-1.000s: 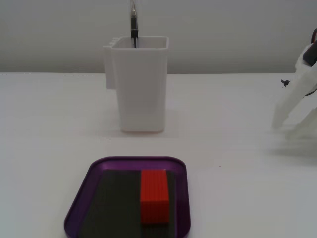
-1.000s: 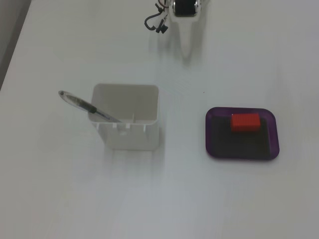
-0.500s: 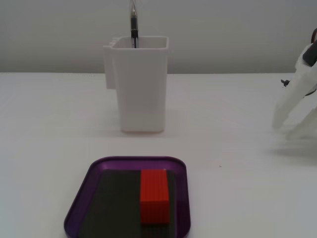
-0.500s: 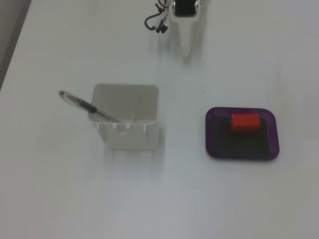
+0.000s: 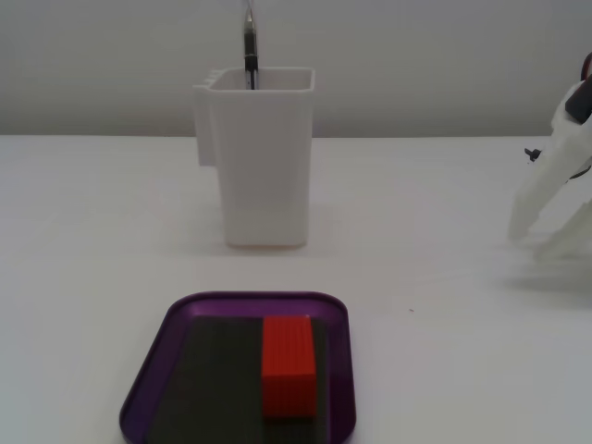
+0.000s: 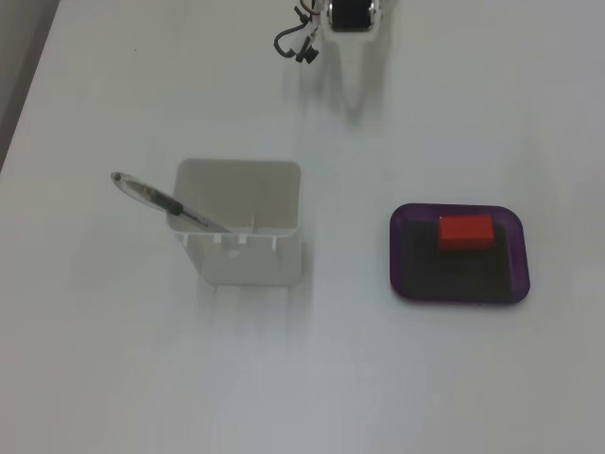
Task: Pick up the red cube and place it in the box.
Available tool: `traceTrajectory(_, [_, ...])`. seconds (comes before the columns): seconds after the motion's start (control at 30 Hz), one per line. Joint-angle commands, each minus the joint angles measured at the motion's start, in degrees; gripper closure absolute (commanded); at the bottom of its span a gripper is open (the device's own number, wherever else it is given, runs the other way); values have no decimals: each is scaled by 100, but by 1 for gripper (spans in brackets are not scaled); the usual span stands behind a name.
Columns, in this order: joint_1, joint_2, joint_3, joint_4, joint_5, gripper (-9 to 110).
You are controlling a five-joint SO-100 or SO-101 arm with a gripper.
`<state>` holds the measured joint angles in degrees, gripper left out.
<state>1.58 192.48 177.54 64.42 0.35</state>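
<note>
On the white counter, a tall white tub props 1 pen. The box already holds the cube, likely delivered. The tool sits well apart; its grip state is unreadable.

In a fixed view the tray runs off the bottom edge, its near rim unseen. The gripper is blurred and cut by the right edge there; in the other, the top edge cuts the arm. Jaw state is unclear.
</note>
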Motion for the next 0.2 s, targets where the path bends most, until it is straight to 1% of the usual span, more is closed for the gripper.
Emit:
traceTrajectory(0.0, [-35, 519, 62, 0, 0, 97])
traceTrajectory(0.17, [-35, 519, 62, 0, 0, 97])
